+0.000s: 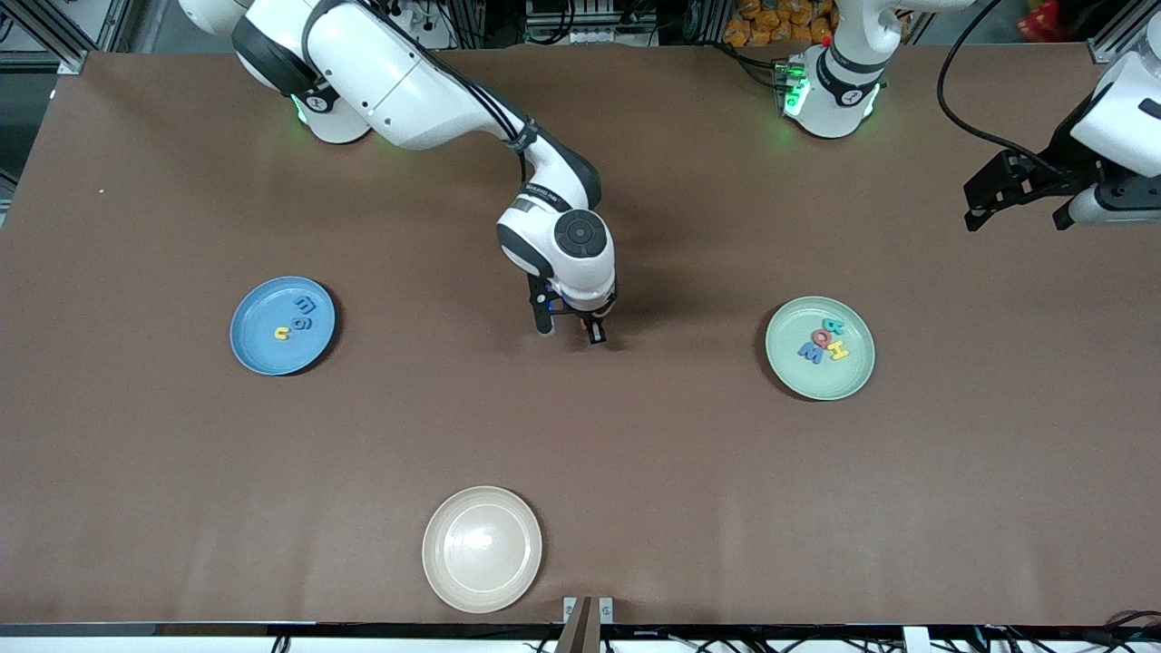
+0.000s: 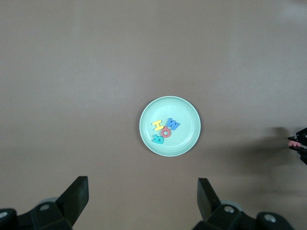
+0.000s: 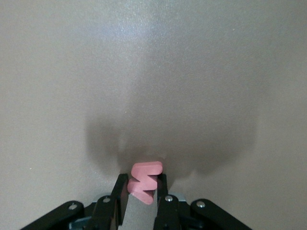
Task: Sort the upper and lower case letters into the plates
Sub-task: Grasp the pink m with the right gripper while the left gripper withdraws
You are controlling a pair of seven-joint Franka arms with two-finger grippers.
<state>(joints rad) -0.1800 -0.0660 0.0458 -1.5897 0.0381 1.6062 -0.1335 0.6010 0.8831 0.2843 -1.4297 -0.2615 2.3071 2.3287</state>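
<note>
Starting at the table's (image 1: 181, 472) camera-side edge, you see the cream plate (image 1: 482, 548); mid-table your right gripper (image 3: 143, 191) clamps a pink letter (image 3: 145, 181) between the blue plate (image 1: 282, 326) and mint plate (image 2: 170, 126); the left gripper (image 2: 142, 201) waits released near the left-arm edge

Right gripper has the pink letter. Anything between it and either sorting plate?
Nothing visible. The right gripper holds the pink letter over bare table between the blue plate and the mint green plate; the cream plate sits nearer the camera.
</note>
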